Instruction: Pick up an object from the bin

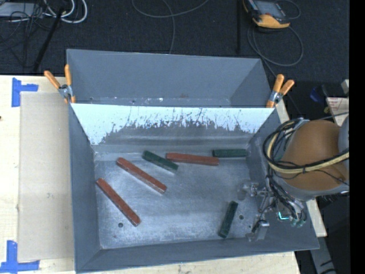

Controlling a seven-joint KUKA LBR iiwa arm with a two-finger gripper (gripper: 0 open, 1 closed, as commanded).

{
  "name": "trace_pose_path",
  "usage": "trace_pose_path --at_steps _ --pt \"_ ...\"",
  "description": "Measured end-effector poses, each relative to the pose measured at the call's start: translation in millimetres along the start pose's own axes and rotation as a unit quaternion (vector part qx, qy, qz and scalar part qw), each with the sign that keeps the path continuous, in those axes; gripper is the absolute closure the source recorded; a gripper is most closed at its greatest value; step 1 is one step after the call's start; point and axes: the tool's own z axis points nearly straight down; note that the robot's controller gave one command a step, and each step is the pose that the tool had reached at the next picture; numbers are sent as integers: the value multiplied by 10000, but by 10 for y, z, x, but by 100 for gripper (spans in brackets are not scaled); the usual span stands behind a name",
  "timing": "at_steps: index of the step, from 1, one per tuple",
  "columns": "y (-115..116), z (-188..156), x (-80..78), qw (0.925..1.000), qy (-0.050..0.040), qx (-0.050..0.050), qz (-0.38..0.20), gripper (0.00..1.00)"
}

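Note:
My gripper (255, 210) hangs low at the bin's right side, against the right wall. Its two fingers stand apart, one toward the back and one toward the front, with nothing between them. Just left of it a short dark green bar (228, 219) lies on the bin floor, pointing front to back, apart from the fingers. Farther back, another dark green bar (230, 152) lies along the foot of the rear wall.
A red-brown bar (192, 159) and a third dark green bar (160, 160) lie mid-back. Two longer red-brown bars (141, 175) (117, 201) lie slanted at the left. The arm's orange cover and cables overhang the bin's right rim.

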Motion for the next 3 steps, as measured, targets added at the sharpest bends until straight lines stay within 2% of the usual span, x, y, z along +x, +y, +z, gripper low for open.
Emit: trace_pose_path --at_steps 1,2,3 --pt "283 563 -234 9780 -65 17 -2083 0" --pt "282 567 -219 9778 -39 15 -2094 100" --pt "277 -1121 -54 9761 -77 31 -2174 100"
